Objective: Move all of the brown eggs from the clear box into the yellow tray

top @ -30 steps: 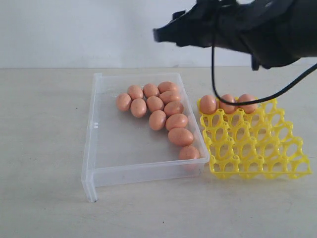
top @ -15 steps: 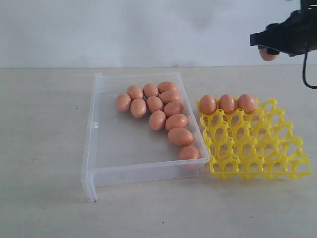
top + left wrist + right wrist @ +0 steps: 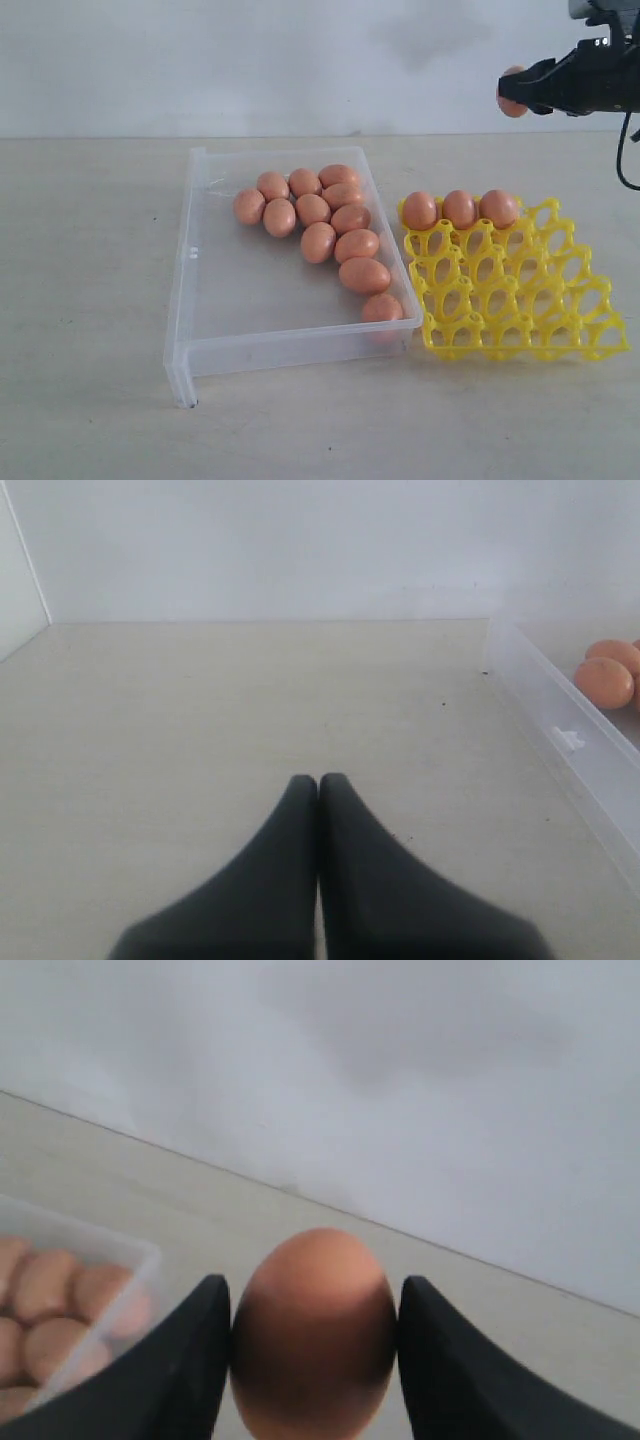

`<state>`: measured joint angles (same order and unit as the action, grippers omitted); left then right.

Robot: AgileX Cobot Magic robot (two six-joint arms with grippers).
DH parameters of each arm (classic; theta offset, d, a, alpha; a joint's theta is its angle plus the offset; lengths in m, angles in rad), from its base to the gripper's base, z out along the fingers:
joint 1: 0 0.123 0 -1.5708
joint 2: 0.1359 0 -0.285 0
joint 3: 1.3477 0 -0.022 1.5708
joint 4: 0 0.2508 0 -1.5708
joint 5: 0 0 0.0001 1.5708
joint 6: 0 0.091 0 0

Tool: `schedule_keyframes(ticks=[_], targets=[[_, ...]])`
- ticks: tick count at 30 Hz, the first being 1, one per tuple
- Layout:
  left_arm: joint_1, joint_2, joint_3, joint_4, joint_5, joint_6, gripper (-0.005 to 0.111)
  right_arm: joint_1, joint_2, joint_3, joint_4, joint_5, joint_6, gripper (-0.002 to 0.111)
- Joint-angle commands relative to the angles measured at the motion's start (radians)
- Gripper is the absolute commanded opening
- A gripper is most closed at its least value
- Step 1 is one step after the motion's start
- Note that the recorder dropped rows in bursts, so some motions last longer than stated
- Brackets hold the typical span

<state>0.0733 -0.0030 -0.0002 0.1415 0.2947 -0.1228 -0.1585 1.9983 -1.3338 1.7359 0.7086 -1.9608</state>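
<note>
The right gripper (image 3: 314, 1360) stands partly open, its two black fingers (image 3: 190, 1360) pressed against opposite sides of one brown egg (image 3: 312, 1310), which it holds aloft, touching nothing else (in the exterior view it hangs in front of the pale wall (image 3: 250, 60), at about 1 o'clock from the yellow tray (image 3: 520, 315) and well above it). The left gripper (image 3: 318, 785) is closed tight, its tips meeting with nothing between them, well above bare desk (image 3: 200, 700) with one wall of the clear box (image 3: 185, 270) near it. That box lies flat on the desk, and twelve brown eggs (image 3: 318, 242) crowd together in it, running from its 12 o'clock wall down along the 3 o'clock wall to the 5 o'clock corner; the 7 o'clock part of its floor is bare. The yellow tray sits just beside the box at 3 o'clock, with three more eggs (image 3: 459, 208) seated side by side in its 12 o'clock row, starting at the 11 o'clock corner. A black cable (image 3: 622, 160) droops from the right arm above the tray's 2 o'clock corner.
</note>
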Motion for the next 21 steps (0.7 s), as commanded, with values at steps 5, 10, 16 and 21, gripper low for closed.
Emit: schedule_keyframes(ticks=[5, 10, 16, 21], targets=[[-0.004, 0.003, 0.0, 0.001, -0.007, -0.004, -0.004, -0.213, 0.062, 0.052, 0.008, 0.489, 0.023, 0.0], [-0.004, 0.003, 0.0, 0.001, -0.007, -0.004, -0.004, -0.239, 0.107, 0.078, -0.064, 0.459, -0.016, 0.0], [-0.004, 0.003, 0.0, 0.001, -0.007, -0.004, -0.004, -0.239, 0.152, 0.078, -0.141, 0.465, 0.0, 0.0], [-0.004, 0.003, 0.0, 0.001, -0.007, -0.004, -0.004, -0.239, 0.175, 0.078, -0.15, 0.449, 0.0, 0.0]])
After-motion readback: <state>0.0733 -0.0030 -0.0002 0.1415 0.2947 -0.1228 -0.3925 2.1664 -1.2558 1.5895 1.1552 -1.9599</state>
